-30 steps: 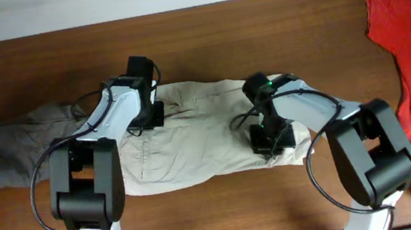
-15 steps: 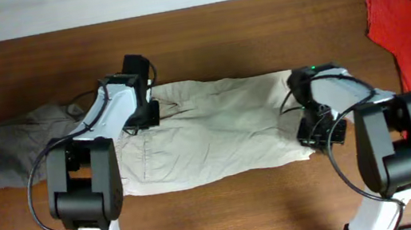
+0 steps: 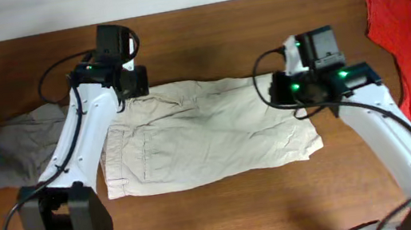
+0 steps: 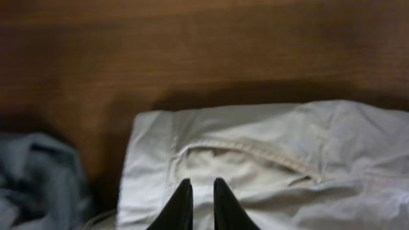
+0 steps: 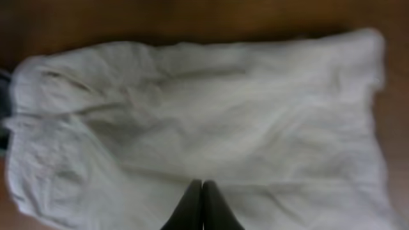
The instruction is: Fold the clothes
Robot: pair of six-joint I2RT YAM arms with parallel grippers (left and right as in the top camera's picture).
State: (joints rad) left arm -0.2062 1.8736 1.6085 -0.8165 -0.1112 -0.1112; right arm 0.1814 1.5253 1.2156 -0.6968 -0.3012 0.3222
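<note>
White arms (image 3: 80, 139), black joints, black cables (image 3: 44, 75)

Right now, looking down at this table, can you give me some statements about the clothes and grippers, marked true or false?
1. The beige shorts lie spread flat on the table. True.
2. The red garment lies at the table's left end. False: it is at the right end; a gray garment lies on the left.
3. The right gripper is shut and holds nothing. True.
4. The left gripper grips the shorts. False: nothing sits between its fingers.
</note>
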